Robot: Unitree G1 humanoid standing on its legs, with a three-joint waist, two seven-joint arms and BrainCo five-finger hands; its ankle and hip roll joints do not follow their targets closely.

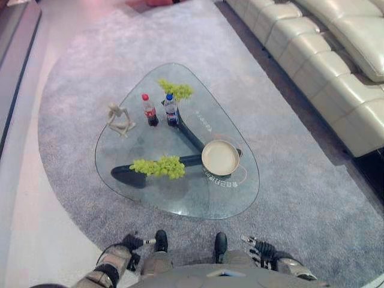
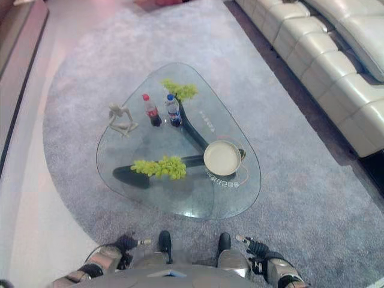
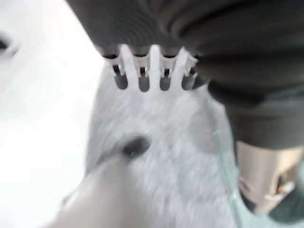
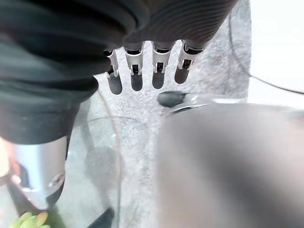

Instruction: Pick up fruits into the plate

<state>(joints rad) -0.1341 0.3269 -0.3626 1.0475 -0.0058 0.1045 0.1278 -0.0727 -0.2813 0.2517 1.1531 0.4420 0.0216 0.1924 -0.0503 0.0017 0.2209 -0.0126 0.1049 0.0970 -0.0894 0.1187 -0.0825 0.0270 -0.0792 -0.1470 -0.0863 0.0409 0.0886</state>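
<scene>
A glass table with round corners stands on a grey rug. On the table sits a round plate, pale and with nothing in it, toward the robot's right side. A bunch of green grapes lies to the left of the plate, apart from it, near the front of the table. A second bunch of green grapes lies at the far end of the table. Just in front of that far bunch stand two small bottles, one with a red cap and one with a blue cap, side by side and upright. A small pale figure sits to the left of the bottles. A cream sofa runs along the right side of the room.

The left hand hangs low by the robot's side, off the table. Its fingers are straight and hold nothing. The right hand hangs low on the other side, also off the table. Its fingers are straight and hold nothing too.
</scene>
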